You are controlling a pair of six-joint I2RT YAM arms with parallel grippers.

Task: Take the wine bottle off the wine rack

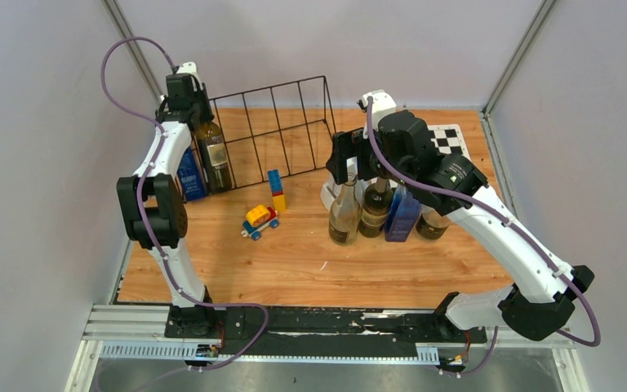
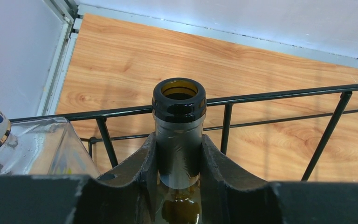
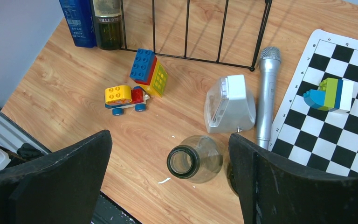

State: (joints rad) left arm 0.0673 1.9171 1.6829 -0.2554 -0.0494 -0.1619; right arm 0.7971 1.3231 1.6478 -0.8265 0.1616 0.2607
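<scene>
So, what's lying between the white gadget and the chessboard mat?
A silver microphone, lying lengthwise between the white gadget and the chessboard mat. The right wrist view shows it.

We're looking at two slim arms, the left arm [image 1: 163,151] and the right arm [image 1: 506,233], both with smooth white shells and chunky black joint housings. A purple cable [image 1: 118,57] trails along each. We spot a small green marking [image 1: 455,170] on the right wrist, and the right gripper [image 3: 170,136] shows broad, scuffed matte-black fingers [image 3: 60,177].
</scene>
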